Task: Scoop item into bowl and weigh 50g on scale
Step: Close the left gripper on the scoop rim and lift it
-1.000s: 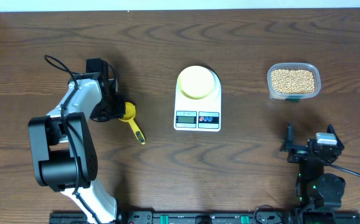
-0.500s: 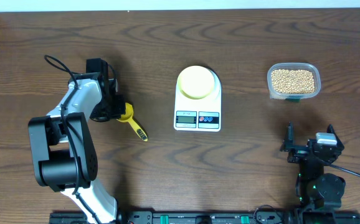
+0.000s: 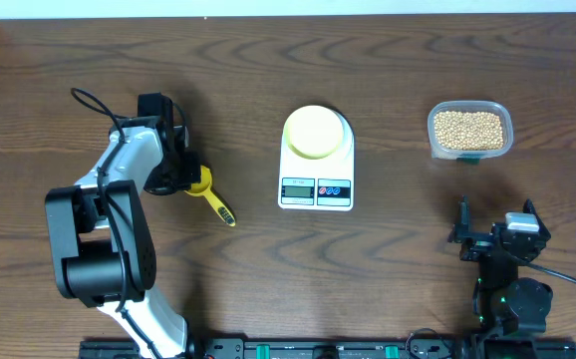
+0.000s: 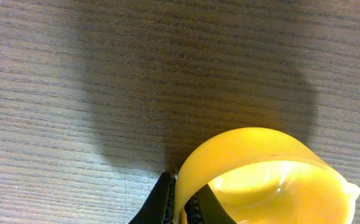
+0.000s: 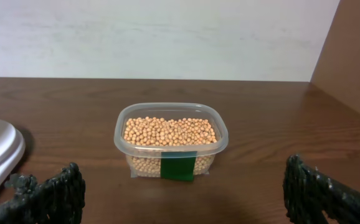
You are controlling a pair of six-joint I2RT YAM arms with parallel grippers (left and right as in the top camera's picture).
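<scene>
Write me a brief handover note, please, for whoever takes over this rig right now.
Left gripper shut on the yellow scoop, left of the scale.
Right gripper open, idle, facing the tub of beans.
Bowl sits on the scale, no beans in it.
Done: scoop grasped. Left: scoop beans into the bowl until the scale reads 50 g.

The scale (image 3: 316, 170) sits mid-surface (image 3: 388, 259), the bowl (image 3: 315, 131) on its platform. To its right, well apart, the tub (image 3: 508, 130) holds beans (image 3: 468, 128), with the right hand (image 3: 492, 239) before it. Left of the scale lies the scoop (image 3: 209, 192), its cup wall between the left hand's (image 3: 183, 175) fingers.
</scene>
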